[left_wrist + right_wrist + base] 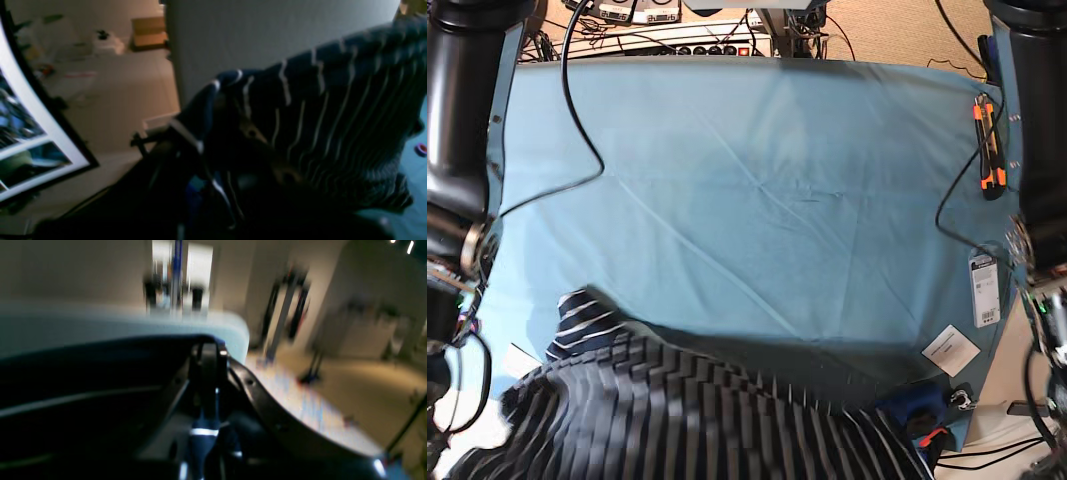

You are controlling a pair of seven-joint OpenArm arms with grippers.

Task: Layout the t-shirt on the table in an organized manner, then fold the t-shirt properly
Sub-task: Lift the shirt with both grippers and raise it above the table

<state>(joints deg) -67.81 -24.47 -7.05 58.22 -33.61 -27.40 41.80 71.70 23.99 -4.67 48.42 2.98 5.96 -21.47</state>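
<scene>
The t-shirt [687, 420], dark navy with thin white stripes, hangs lifted and blurred along the near edge of the teal table [757, 180]; one sleeve touches the cloth at the left. In the left wrist view the t-shirt [333, 116] drapes up and over my left gripper [200, 146], which is shut on its dark folds. In the right wrist view my right gripper [208, 356] stands with its fingers pressed together on a navy edge of the t-shirt [203, 431]. More of the dark cloth spreads to the left there.
Orange-handled cutters [992, 145] lie at the table's right edge. A black cable [577, 120] runs over the far left corner. White tags [984, 290] and a white card [952, 347] lie near the right edge. A small red ring [421, 149] sits on the cloth.
</scene>
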